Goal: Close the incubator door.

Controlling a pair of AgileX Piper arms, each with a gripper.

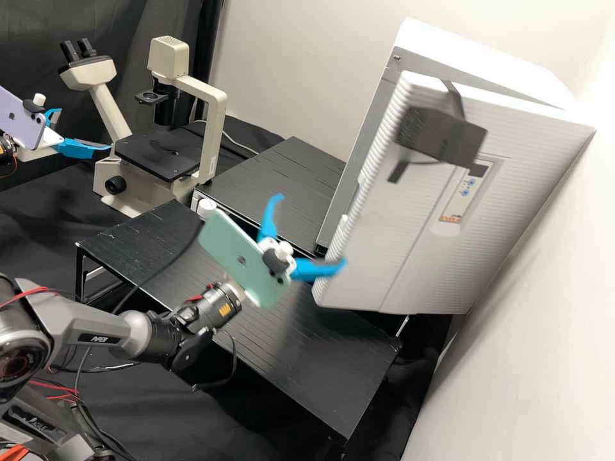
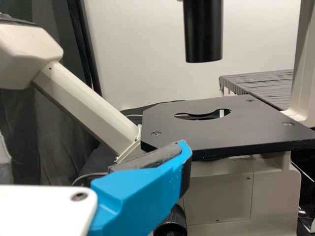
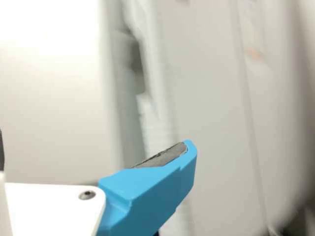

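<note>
The white incubator (image 1: 487,54) stands at the right in the high view, its door (image 1: 397,243) ajar at an angle to the body. At the door's ribbed free edge, low down, is my right gripper (image 1: 310,229), open and holding nothing; I cannot tell whether a finger touches the door. The right wrist view has the right gripper (image 3: 94,147) before the blurred door (image 3: 211,118) and a grey strip beside it. My left gripper (image 1: 83,129) is open and empty beside the microscope at the far left; the left wrist view shows the left gripper (image 2: 93,147) near the stage.
A cream microscope (image 1: 218,121) with a black stage (image 1: 150,153) stands at the back left. The low black bench (image 1: 301,358) runs beneath the right arm, with a raised black platform (image 1: 288,173) behind. A dark strapped box (image 1: 442,134) is on the door's upper part.
</note>
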